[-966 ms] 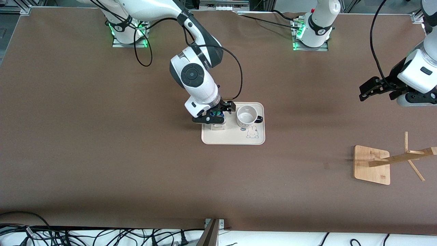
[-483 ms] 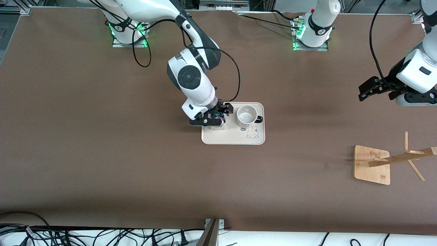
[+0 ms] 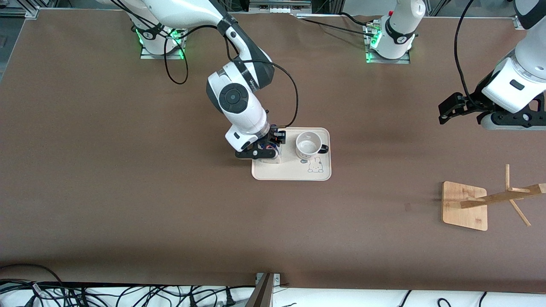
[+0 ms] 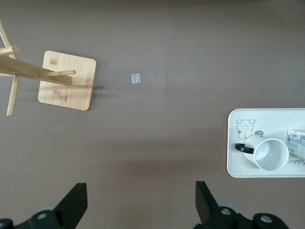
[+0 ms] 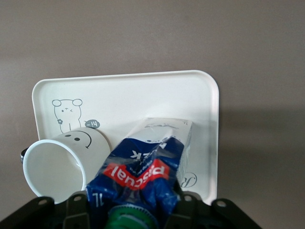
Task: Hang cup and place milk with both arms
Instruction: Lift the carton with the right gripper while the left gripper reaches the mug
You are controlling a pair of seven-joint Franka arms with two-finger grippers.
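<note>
The milk (image 5: 143, 164), a blue-and-white carton with a green cap, stands on the cream tray (image 3: 294, 172) beside the cup (image 3: 308, 144). My right gripper (image 3: 266, 149) is down over the carton, its fingers pressed against both sides of the creased blue top; it is still closing on the milk (image 3: 273, 159). The white cup (image 5: 62, 162) with the smiley face stands upright, its black handle toward the left arm's end. My left gripper (image 3: 444, 113) hangs open over bare table toward the left arm's end, nothing between its fingers (image 4: 76, 202). From there the cup (image 4: 270, 153) and milk (image 4: 296, 143) show on the tray (image 4: 233, 143).
A wooden rack (image 3: 464, 206) with a square base and slanted pegs stands toward the left arm's end, nearer the front camera than the left gripper; in the left wrist view the rack (image 4: 66, 81) shows too. Cables lie along the table's front edge (image 3: 128, 294).
My right gripper has settled lower around the milk and is closing on it. The left arm has shifted a little toward the tray, still open.
</note>
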